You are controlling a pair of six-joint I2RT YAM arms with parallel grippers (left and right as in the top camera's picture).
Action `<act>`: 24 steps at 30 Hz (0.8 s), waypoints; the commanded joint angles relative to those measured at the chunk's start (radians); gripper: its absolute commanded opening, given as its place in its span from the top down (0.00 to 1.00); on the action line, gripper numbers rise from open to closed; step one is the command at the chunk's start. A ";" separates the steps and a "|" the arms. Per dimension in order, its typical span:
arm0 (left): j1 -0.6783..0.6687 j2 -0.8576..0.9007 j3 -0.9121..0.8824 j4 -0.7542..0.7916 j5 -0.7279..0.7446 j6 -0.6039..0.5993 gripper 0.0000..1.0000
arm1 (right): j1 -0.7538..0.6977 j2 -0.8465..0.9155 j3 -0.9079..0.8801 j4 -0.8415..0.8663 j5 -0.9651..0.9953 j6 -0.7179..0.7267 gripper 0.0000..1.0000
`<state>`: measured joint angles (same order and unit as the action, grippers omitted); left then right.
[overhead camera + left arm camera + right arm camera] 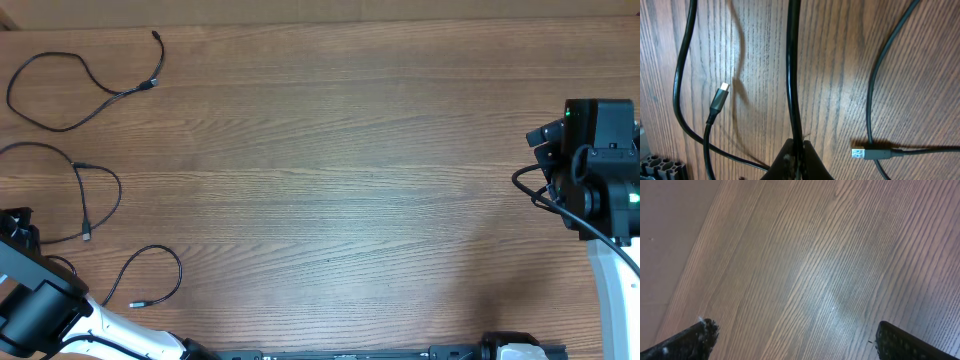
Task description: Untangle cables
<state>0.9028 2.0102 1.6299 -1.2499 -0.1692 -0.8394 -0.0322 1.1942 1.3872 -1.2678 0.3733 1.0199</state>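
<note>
Generally, we took the table (330,180) as the reference for every position. At the table's right edge, the right gripper (797,337) hung with its jaws spread wide and nothing between them. At the table's near-left corner, the left gripper (798,145) was clenched on a cord, which we judged to be the near cable (792,75). All three cables lay on the table's left side, apart from one another. The far cable (60,129) lay by the far-left corner, the middle cable along the left edge, and the near cable (178,268) toward the near edge. We rated them light, limp and smooth-jacketed, so liable to slide through the pads and trail in loops. We advised gripping the cord just behind a plug (720,97), never on its metal tip.
</note>
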 commanded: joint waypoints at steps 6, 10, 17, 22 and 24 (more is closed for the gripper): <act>-0.041 -0.002 -0.004 -0.008 -0.026 0.043 0.95 | -0.003 -0.003 0.007 0.005 0.015 -0.003 0.00; -0.046 -0.002 -0.056 0.008 -0.033 0.042 0.95 | -0.003 -0.003 0.007 0.005 0.015 -0.003 0.00; -0.046 -0.002 -0.141 0.073 -0.051 0.056 0.85 | -0.003 -0.003 0.007 0.005 0.015 -0.003 0.00; -0.046 -0.002 -0.140 0.077 -0.048 0.103 0.56 | -0.003 -0.003 0.007 0.005 0.015 -0.003 0.00; -0.046 -0.002 -0.131 0.076 -0.021 0.136 0.45 | -0.003 -0.003 0.007 0.005 0.015 -0.003 0.00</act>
<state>0.8570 2.0106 1.4952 -1.1763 -0.1986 -0.7593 -0.0322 1.1942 1.3872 -1.2678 0.3737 1.0203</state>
